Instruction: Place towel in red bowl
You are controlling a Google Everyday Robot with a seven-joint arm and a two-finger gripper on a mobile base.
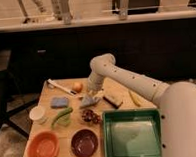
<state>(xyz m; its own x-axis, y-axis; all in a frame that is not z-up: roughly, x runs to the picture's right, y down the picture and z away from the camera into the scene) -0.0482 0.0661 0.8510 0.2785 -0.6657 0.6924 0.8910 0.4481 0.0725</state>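
Observation:
A small grey-blue towel (90, 100) sits bunched in a peak at mid-table. My gripper (93, 95) comes down from the white arm's elbow onto the top of the towel and is shut on it; the cloth's lower edge is at the tabletop. The orange-red bowl (43, 147) stands empty at the front left corner, well to the left of and nearer than the gripper. A darker maroon bowl (84, 143) stands just right of it.
On the wooden table (46, 96): a blue sponge (59, 102), white cup (37, 114), green vegetable (61, 117), dark grapes (90, 116), an orange (78, 86), a white utensil (59, 86), a brown bar (113, 99), a banana (135, 98), and a green tray (131, 136) at front right.

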